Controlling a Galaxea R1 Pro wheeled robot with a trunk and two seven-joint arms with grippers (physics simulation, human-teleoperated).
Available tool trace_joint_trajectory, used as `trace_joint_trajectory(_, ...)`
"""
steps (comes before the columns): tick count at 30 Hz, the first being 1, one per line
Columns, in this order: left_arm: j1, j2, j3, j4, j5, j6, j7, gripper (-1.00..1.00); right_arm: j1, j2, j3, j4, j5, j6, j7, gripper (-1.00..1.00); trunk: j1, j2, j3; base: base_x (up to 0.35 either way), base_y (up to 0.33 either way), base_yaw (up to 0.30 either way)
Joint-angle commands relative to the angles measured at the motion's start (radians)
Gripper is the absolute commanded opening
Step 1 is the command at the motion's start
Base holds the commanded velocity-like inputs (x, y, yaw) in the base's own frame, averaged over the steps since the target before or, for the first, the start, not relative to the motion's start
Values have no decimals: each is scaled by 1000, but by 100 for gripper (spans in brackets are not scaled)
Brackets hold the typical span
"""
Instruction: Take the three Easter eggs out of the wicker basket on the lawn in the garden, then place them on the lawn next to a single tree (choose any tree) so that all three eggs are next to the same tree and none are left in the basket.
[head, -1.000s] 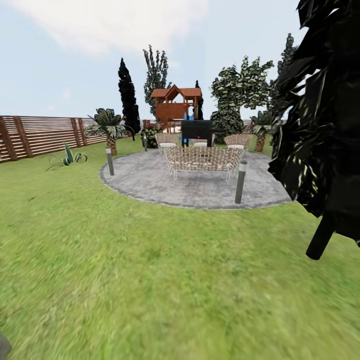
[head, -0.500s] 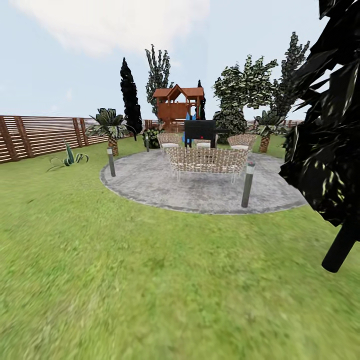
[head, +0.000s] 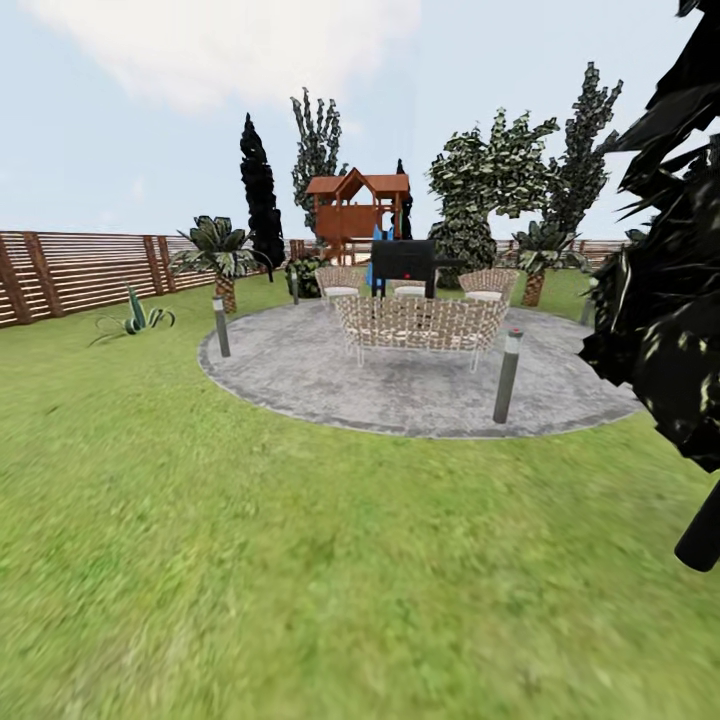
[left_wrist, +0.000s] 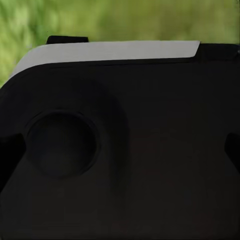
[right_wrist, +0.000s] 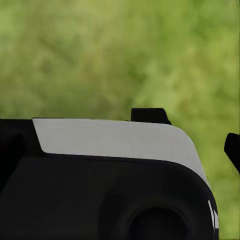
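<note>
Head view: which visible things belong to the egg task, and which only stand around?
Job:
- bright green lawn

Lying about:
- brown slatted garden fence
- round grey paved patio
- woven wicker chairs
- red wooden playhouse
- short grey post lights

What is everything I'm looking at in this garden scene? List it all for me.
Bright green mottled lawn: one, green, all the foreground.
Round grey paved patio: one, grey, centre.
Light brown wicker chairs: about four, on the patio.
Black grill: one, behind the chairs.
Short grey bollard lights: at least two, at the patio's edge.
Red-brown wooden playhouse: one, far centre.
Brown horizontal-slat wooden fence: along the left.
Short palm: one, left of the patio.
Narrow black conifer: one, far back.
Dark leafy tree: one, close at right.
Robot's black-and-white body part: seen by the wrist cameras; hands not discernible.
</note>
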Motion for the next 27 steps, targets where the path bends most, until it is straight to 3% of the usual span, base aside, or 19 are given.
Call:
trace_joint_trajectory(1, 0, 0, 0, -1, 4, -1, -3, 100, -1, 0, -1, 1, 0, -4, 0, 100, 1, 0, -1, 333, 104, 0)
trace_joint_trajectory(27, 0, 0, 2, -1, 4, -1, -4, 100, -1, -1, -1, 1, 0, -4, 0, 100, 1, 0, 0, 333, 104, -9)
